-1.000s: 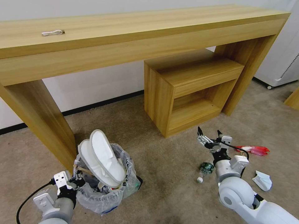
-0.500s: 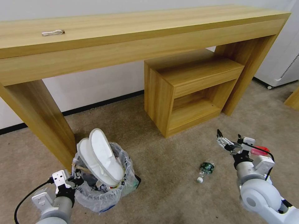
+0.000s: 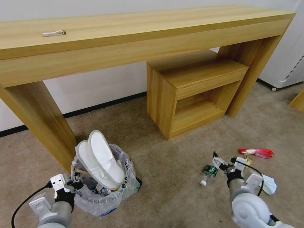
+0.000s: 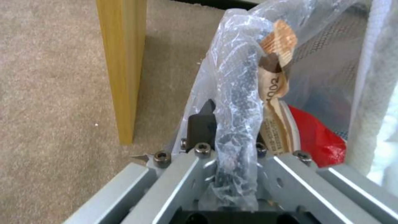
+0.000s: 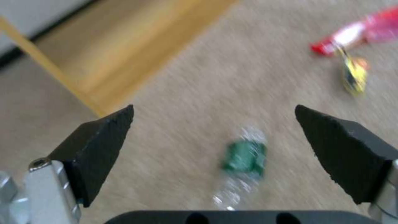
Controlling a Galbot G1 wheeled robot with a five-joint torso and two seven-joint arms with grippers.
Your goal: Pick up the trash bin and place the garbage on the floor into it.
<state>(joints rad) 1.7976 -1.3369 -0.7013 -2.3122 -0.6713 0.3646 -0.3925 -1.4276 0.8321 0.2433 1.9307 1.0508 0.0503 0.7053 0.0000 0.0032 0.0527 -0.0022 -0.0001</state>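
The trash bin (image 3: 101, 198), black with a crinkled clear bag over its rim, hangs from my left gripper (image 3: 75, 183), which is shut on the rim. The left wrist view shows the bagged rim (image 4: 238, 93) clamped by that gripper (image 4: 232, 124). Two white slippers (image 3: 103, 160) stick up out of the bin. On the floor (image 3: 171, 190), my right gripper (image 3: 224, 160) stands open just right of a small plastic bottle (image 3: 209, 172). In the right wrist view the green-labelled bottle (image 5: 242, 158) lies below and between the spread fingers of the gripper (image 5: 213, 110).
A red wrapper (image 3: 256, 153), a small yellow wrapper (image 5: 354, 76) and a white paper (image 3: 269, 185) lie on the carpet right of the bottle. The long wooden table's leg (image 3: 41, 123) stands close behind the bin. A low wooden shelf unit (image 3: 193, 95) stands under the table.
My right gripper swung right, then came down and back beside the bottle, staying open. The bin in my left gripper drifted slightly left.
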